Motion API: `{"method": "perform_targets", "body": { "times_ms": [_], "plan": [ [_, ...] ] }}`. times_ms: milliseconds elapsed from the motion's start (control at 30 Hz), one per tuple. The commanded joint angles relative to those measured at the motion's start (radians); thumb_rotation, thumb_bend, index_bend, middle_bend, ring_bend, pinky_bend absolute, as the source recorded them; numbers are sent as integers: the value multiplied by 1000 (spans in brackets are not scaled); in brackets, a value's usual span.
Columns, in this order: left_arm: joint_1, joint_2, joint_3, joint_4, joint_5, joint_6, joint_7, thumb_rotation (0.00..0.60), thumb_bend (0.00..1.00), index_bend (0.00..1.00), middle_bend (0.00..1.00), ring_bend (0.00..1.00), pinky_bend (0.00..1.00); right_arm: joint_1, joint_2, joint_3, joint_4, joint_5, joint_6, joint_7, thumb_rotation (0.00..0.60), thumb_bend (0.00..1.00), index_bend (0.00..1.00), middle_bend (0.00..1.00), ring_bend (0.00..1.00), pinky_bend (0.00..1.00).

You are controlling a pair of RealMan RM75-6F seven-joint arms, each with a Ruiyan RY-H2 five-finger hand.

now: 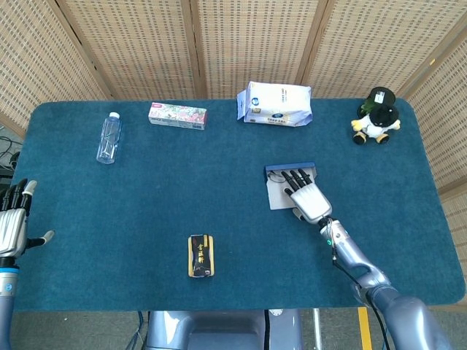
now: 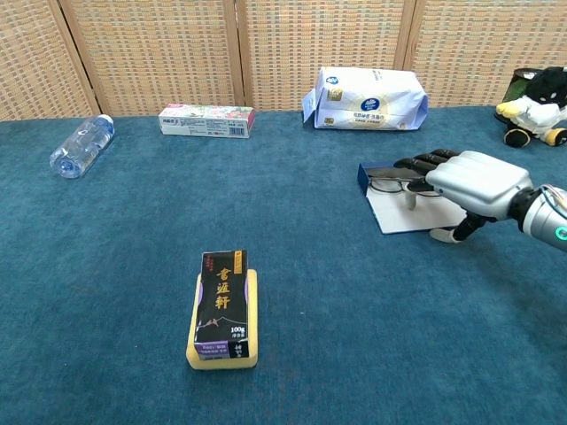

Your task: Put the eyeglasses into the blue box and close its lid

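While the left hand (image 1: 13, 222) rests open and empty at the table's (image 1: 182, 189) left edge, the right hand (image 2: 468, 181) is down with its fingers in the open blue box (image 2: 376, 173), right of table centre. The eyeglasses (image 2: 386, 186) lie inside it; fingertip contact with them appears likely but is unclear.

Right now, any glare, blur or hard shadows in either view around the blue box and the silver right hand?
Head view: even light, sharp, no glare; the silver right hand hides much of the open blue box. Chest view: sharp too, soft shadow under the hand on the white lid; the thin-framed eyeglasses are small but readable; the hand's shell shows a mild sheen.
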Motion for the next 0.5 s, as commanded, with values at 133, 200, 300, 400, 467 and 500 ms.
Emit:
{"method": "perform_targets", "body": {
  "times_ms": [133,200,300,400,467,500],
  "plan": [
    [0,-1,0,1,-2,-1,1,600,0,0,0,0,0,6,-15,9,22,5,0,3,600,466,445,56,0,60],
    [-1,-1,-1,2,-3,-1,1,600,0,0,0,0,0,8,-18,14,26,8,5,9,600,466,449,59,0,60],
    [-1,-1,-1,3,-4,-2,1,600,0,0,0,0,0,13,-21,23,31,14,10,16,600,466,449,59,0,60],
    [-2,-1,-2,4,-6,-4,1,600,0,0,0,0,0,27,-27,37,39,24,0,16,600,466,449,60,0,60],
    [-2,-2,-2,5,-8,-6,1,600,0,0,0,0,0,37,-33,47,46,32,-8,15,600,466,449,60,0,60],
    [-2,-2,-2,6,-9,-7,1,600,0,0,0,0,0,42,-36,53,49,37,-12,14,600,466,449,60,0,60]
  ]
}}
